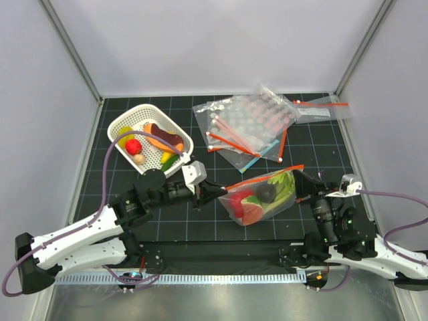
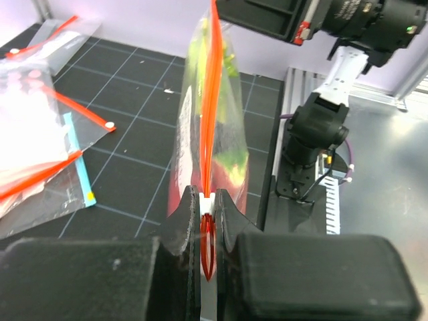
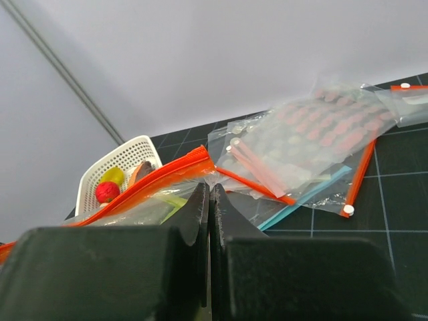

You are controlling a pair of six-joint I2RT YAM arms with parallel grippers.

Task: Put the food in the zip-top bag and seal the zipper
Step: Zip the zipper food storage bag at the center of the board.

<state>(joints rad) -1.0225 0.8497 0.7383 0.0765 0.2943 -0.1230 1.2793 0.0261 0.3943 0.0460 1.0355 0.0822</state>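
Note:
The clear zip-top bag (image 1: 262, 195) hangs between my two grippers above the mat. Inside it I see the red watermelon wedge (image 1: 246, 208), the green-and-white leafy stalk (image 1: 282, 188) and a dark round fruit (image 1: 267, 192). Its orange-red zipper (image 1: 264, 175) runs along the top edge, also seen end-on in the left wrist view (image 2: 210, 100). My left gripper (image 1: 223, 192) is shut on the zipper's white slider at the bag's left end (image 2: 208, 200). My right gripper (image 1: 301, 179) is shut on the bag's right corner just under the zipper (image 3: 211, 188).
A white slotted basket (image 1: 137, 117) with several toy foods stands at the back left. A heap of other clear bags (image 1: 257, 124) with orange and blue strips lies at the back right. The black grid mat (image 1: 200, 221) covers the table.

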